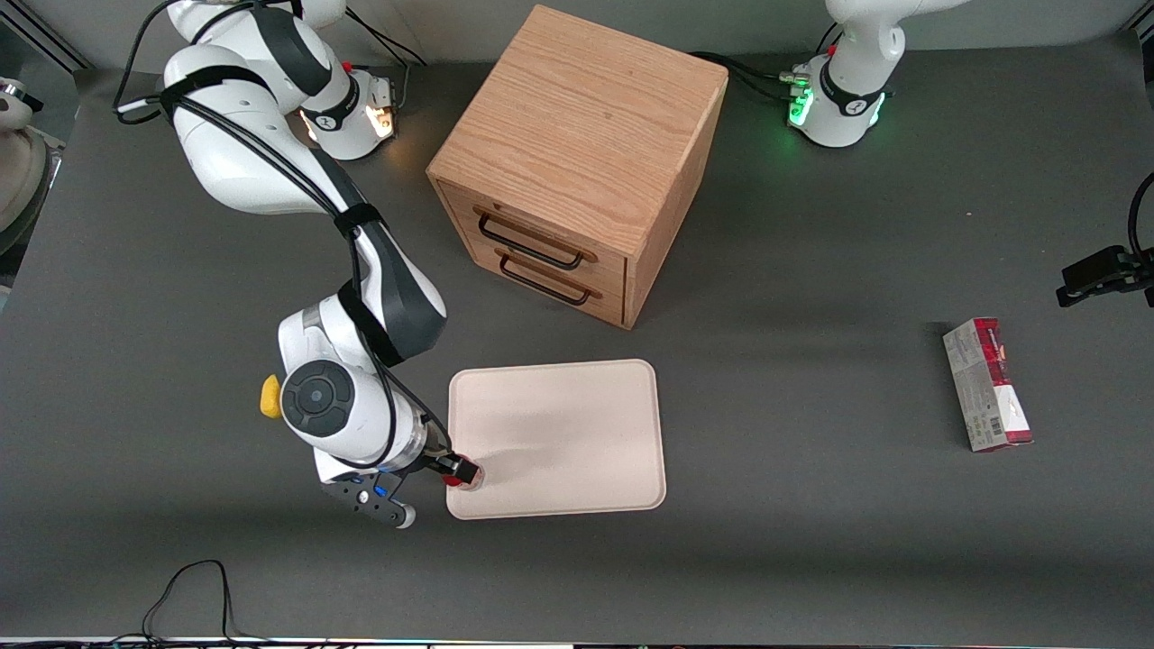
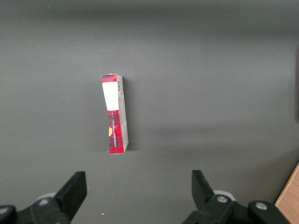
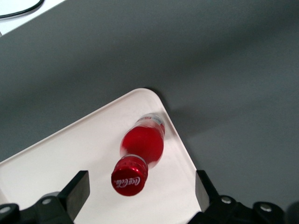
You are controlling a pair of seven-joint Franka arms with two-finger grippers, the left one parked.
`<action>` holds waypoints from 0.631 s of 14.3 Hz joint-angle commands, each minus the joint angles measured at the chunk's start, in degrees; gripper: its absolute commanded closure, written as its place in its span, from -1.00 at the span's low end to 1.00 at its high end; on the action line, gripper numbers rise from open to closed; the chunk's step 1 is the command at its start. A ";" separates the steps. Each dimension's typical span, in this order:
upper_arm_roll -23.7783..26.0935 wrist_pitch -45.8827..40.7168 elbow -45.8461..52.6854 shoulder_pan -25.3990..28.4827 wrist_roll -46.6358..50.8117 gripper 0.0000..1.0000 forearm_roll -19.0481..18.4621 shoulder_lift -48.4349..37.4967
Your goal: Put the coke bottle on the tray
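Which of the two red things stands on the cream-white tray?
The small red coke bottle with the red cap, near a corner of the flat cream-white tray, between the open gripper fingers. The red-and-grey carton lies on the table toward the parked arm's end.

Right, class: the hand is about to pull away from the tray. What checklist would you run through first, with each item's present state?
1. coke bottle on the tray: ok, its base is inside the rim.
2. Bottle upright: ok, cap points up at the wrist camera.
3. hand open: ok, the fingers stand either side of the bottle, touching nothing.
4. Margin to the rim: not ok, the bottle stands close to the tray's corner.
5. yellow lump out of the way: ok, it is part of the arm, apart from the tray.
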 commanded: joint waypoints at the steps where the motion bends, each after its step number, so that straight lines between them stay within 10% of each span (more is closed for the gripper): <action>1: 0.39 -7.23 0.18 -2.06 0.22 -1.00 0.53 -2.40; 9: -0.14 -10.08 -21.06 -12.17 -17.52 -1.00 8.89 -20.84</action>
